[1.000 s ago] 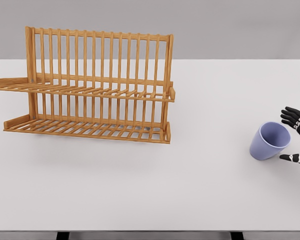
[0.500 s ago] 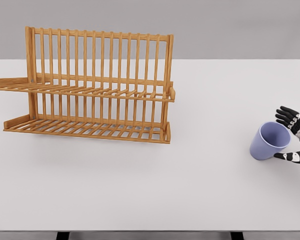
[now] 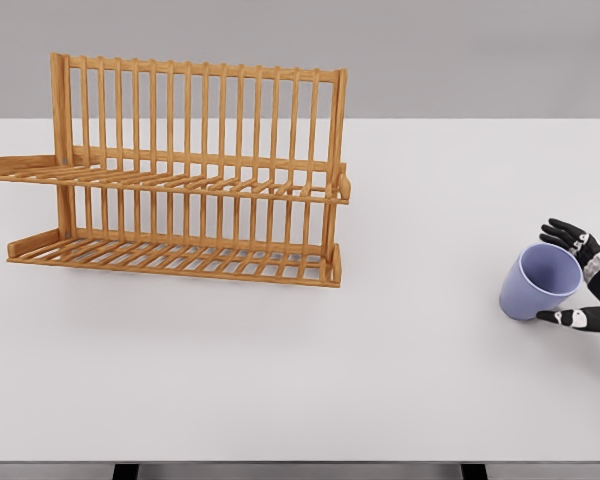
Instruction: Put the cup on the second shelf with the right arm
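The cup (image 3: 539, 282) stands upright near the tabletop's (image 3: 400, 350) right edge, its mouth facing up. The fingers (image 3: 563, 234) are spread wide, some just above the rim, the thumb just below, bracketing the cup without clear contact. The rack (image 3: 180, 180) stands well apart, toward the far left corner.

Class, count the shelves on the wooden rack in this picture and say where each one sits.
2: the upper shelf runs across the wooden rack halfway up its back; the lower shelf rests on the table.
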`<state>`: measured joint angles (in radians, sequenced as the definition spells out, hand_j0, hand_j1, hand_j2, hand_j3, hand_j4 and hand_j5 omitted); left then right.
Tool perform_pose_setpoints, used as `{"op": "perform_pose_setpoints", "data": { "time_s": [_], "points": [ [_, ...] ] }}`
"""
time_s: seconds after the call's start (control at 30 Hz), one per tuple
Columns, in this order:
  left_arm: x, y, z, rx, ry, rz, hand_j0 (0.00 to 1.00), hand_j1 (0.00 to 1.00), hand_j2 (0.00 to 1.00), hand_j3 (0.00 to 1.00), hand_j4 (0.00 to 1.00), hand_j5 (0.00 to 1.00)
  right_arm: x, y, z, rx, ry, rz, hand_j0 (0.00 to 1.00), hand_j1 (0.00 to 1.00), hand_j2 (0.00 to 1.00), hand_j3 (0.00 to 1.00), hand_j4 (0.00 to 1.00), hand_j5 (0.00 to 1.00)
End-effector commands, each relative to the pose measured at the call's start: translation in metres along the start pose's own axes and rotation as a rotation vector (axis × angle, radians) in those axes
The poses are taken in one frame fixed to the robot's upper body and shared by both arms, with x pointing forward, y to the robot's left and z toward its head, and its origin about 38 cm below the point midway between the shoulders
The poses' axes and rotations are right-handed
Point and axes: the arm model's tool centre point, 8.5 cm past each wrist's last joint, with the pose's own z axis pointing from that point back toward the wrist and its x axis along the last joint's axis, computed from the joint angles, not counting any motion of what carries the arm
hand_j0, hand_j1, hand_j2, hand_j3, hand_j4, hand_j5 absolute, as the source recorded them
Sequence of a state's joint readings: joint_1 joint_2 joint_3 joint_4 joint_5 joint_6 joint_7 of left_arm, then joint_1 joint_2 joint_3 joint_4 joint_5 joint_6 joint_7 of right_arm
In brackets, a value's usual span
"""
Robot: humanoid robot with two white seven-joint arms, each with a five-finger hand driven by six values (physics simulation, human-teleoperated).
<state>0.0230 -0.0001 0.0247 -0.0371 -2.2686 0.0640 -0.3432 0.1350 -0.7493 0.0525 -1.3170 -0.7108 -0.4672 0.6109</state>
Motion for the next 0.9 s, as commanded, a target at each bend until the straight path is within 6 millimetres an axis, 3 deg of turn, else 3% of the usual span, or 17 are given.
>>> {"op": "perform_pose_setpoints", "data": {
  "time_s": [0.0, 0.33, 0.37, 0.4, 0.47, 0.87],
  "points": [
    [0.000, 0.000, 0.000, -0.001, 0.000, 0.000, 1.00, 1.00, 1.00, 1.00, 1.00, 1.00, -0.002, 0.003, -0.001, 0.005, 0.000, -0.010, 1.00, 1.00, 1.00, 1.00, 1.00, 1.00],
    [0.000, 0.000, 0.000, 0.000, 0.001, 0.000, 1.00, 1.00, 1.00, 1.00, 1.00, 1.00, -0.003, 0.007, -0.005, 0.016, -0.003, -0.015, 1.00, 1.00, 1.00, 1.00, 1.00, 1.00],
    [0.000, 0.000, 0.000, -0.001, 0.000, 0.000, 1.00, 1.00, 1.00, 1.00, 1.00, 1.00, -0.003, 0.007, -0.005, 0.016, -0.003, -0.015, 0.98, 0.98, 0.98, 0.98, 0.98, 0.98],
    [0.000, 0.000, 0.000, -0.001, 0.000, 0.000, 1.00, 1.00, 1.00, 1.00, 1.00, 1.00, -0.003, 0.006, -0.005, 0.016, -0.002, -0.014, 0.87, 0.87, 0.87, 0.87, 0.87, 0.87],
    [0.000, 0.000, 0.000, -0.001, 0.000, 0.000, 1.00, 1.00, 1.00, 1.00, 1.00, 1.00, -0.003, 0.007, -0.005, 0.017, -0.001, -0.015, 0.81, 0.81, 0.81, 0.81, 0.81, 0.81],
    [0.000, 0.000, 0.000, -0.001, 0.000, 0.000, 1.00, 1.00, 1.00, 1.00, 1.00, 1.00, 0.007, 0.005, -0.014, 0.026, -0.033, 0.004, 0.71, 0.71, 0.71, 0.71, 0.71, 0.71]
  ]
}}
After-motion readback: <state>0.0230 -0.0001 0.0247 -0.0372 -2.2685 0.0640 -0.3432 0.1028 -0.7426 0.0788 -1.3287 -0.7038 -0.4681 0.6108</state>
